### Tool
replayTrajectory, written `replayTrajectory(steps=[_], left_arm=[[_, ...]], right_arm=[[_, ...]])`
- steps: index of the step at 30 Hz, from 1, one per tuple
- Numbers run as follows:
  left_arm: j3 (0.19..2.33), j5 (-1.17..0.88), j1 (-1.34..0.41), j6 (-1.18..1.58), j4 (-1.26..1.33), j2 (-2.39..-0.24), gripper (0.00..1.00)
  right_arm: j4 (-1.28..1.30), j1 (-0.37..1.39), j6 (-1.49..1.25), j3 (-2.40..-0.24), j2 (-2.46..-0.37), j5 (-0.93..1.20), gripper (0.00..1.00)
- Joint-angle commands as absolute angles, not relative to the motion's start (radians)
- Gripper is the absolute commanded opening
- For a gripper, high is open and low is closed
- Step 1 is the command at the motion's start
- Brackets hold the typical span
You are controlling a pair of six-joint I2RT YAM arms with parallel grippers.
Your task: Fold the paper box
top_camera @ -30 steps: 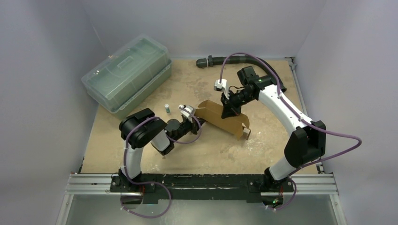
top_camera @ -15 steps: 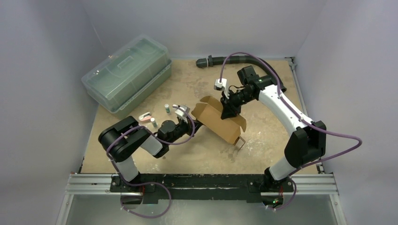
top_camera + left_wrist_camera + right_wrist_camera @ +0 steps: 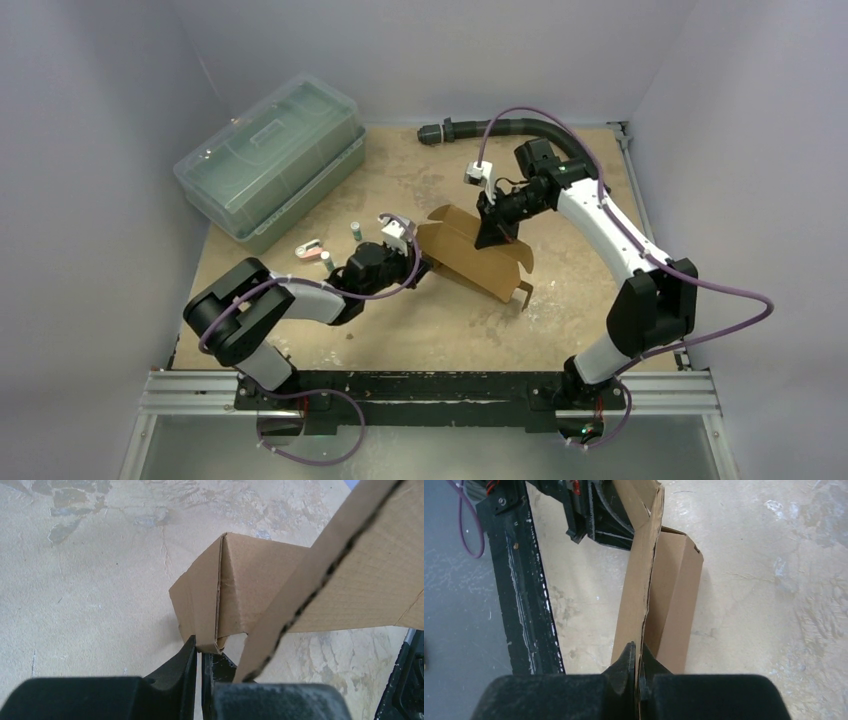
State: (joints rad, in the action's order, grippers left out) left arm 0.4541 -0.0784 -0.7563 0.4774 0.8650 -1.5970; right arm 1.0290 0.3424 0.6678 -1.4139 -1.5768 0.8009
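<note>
The paper box [image 3: 470, 256] is a brown cardboard piece, partly opened, held above the table's middle between both arms. My left gripper [image 3: 421, 263] is at its left end. In the left wrist view my left gripper [image 3: 202, 649] is shut on the bottom corner of a folded flap of the box [image 3: 250, 580]. My right gripper [image 3: 494, 236] comes from above at the box's upper edge. In the right wrist view my right gripper [image 3: 639, 656] is shut on the thin edge of an upright panel of the box [image 3: 674, 595].
A large clear greenish lidded plastic bin [image 3: 270, 168] stands at the back left. Two small bottles [image 3: 355, 232] and a pink item [image 3: 308, 248] lie left of the left gripper. A black hose [image 3: 500, 127] runs along the back. A metal rail [image 3: 430, 392] bounds the near edge.
The left arm has swung out to the left and its gripper stayed nearly in place. The right gripper barely moved. The box stayed partly opened.
</note>
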Motion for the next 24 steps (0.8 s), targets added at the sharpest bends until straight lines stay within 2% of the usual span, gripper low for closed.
replayTrajectory(steps=[1, 9, 14, 22, 24], left_arm=[[0.547, -0.129, -0.764, 0.499, 0.740, -1.509, 0.02], [0.672, -0.167, -0.763, 0.515, 0.416, -1.459, 0.05], [0.674, -0.139, -0.766, 0.512, 0.371, -1.441, 0.09], [0.656, -0.125, -0.769, 0.508, 0.391, -1.425, 0.31], [0.641, -0.126, -0.769, 0.507, 0.406, -1.416, 0.34]], right_arm=[[0.985, 0.333, 0.639, -1.423, -1.562, 0.804, 0.00], [0.949, 0.334, 0.594, -1.403, -1.607, 0.789, 0.00], [0.947, 0.334, 0.596, -1.398, -1.608, 0.802, 0.00], [0.952, 0.334, 0.630, -1.376, -1.602, 0.808, 0.00], [0.948, 0.334, 0.636, -1.365, -1.595, 0.808, 0.00]])
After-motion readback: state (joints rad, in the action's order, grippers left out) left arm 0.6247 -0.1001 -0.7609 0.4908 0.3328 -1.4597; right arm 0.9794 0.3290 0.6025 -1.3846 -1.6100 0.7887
